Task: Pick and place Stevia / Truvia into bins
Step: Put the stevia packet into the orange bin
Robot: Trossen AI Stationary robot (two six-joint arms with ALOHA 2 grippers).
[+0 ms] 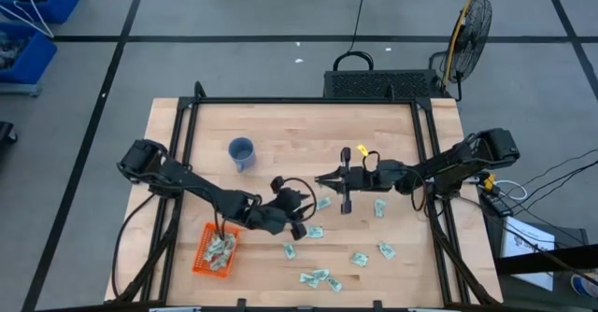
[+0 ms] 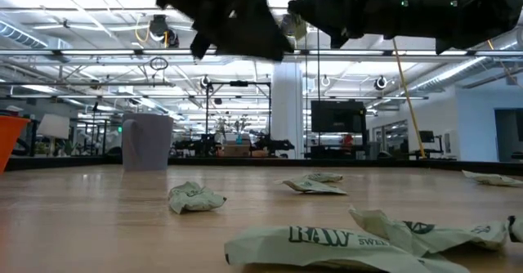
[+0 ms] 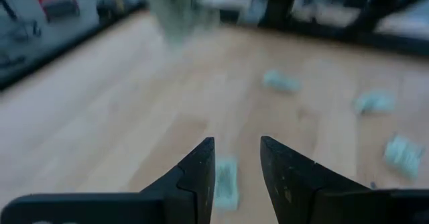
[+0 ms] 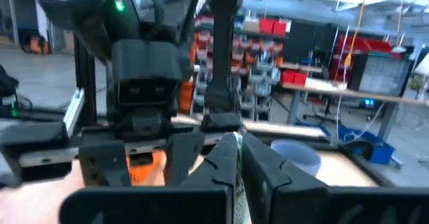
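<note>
**Two arms meet above a scatter of sweetener sachets**

Nearest the camera at surface level, crumpled pale green and white sachets (image 2: 327,244) lie on the wooden surface (image 1: 280,125), with more loose ones (image 1: 318,277) spread across its front and right part. At the front left, the orange basket (image 1: 216,253) sits flat with several sachets already inside it. Just beyond and to its right, the left pincer (image 1: 297,226) hangs above the wood, its two dark fingers (image 3: 194,177) parted with nothing between them; one sachet (image 3: 226,182) lies on the wood under the gap. Near the middle, close to the left arm's wrist, the right pincer (image 1: 320,178) is raised off the surface, its fingers (image 4: 224,163) pressed together on a thin sachet (image 4: 237,147) whose pale edge shows between them. Farther back stands the blue cup (image 1: 241,153), upright and apart from everything else.
</note>
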